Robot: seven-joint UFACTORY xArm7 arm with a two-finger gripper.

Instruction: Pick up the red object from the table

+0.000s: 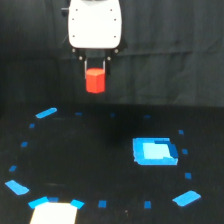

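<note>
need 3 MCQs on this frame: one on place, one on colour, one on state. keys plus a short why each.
1. Where is the red object?
A. lying on the table
B. between the gripper's fingers, above the table
C. inside the blue tray

2. What colour is the square tray on the table?
A. blue
B. green
C. yellow

3. What is the state of the gripper?
A. open and empty
B. out of view
C. shut on the red object

Answers:
1 B: the block hangs between the fingers below the white arm body, well clear of the black surface.
2 A: the tray on the exterior view's right is bright blue.
3 C: the dark fingers sit against both sides of the block's top.
</note>
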